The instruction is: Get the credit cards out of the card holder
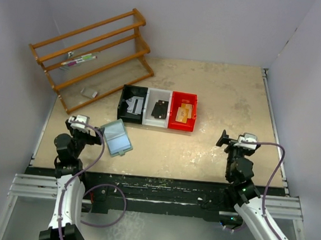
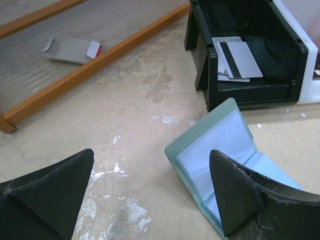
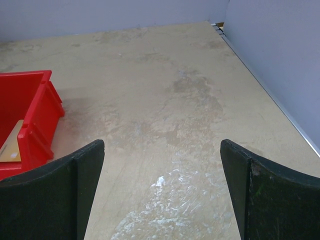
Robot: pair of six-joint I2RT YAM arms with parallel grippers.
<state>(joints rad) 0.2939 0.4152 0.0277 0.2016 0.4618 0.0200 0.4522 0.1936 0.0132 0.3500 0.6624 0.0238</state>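
The left end effector (image 1: 84, 125) hangs low over the near left part of the table (image 1: 230, 98) with its jaws spread wide and nothing between them; in the left wrist view its two dark fingers (image 2: 50, 195) frame bare tabletop and part of the card holder (image 2: 225, 150). The card holder (image 1: 116, 138) lies opened flat like a book on the table, pale teal inside facing up, just beside the left end effector and just in front of the black bin (image 1: 122, 102). Three bins stand touching in a row at mid table: the black bin on the left, the white bin (image 1: 159, 91) in the middle and the red bin (image 1: 184, 94) on the right. The silvery cards (image 2: 235, 57) lie in the black bin, one showing a dark stripe. A black card (image 1: 160, 109) lies in the white bin, and the orange-gold cards (image 1: 184, 113) lie in the red bin. The right end effector (image 1: 234, 140) sits over the near right part of the table, well apart from the bins, its jaws likewise wide apart and holding nothing; its wrist view shows the red bin (image 3: 35, 100) at the left edge. A wooden rack (image 1: 93, 52) stands at the far left, with a small grey carton (image 2: 70, 49) beneath it.
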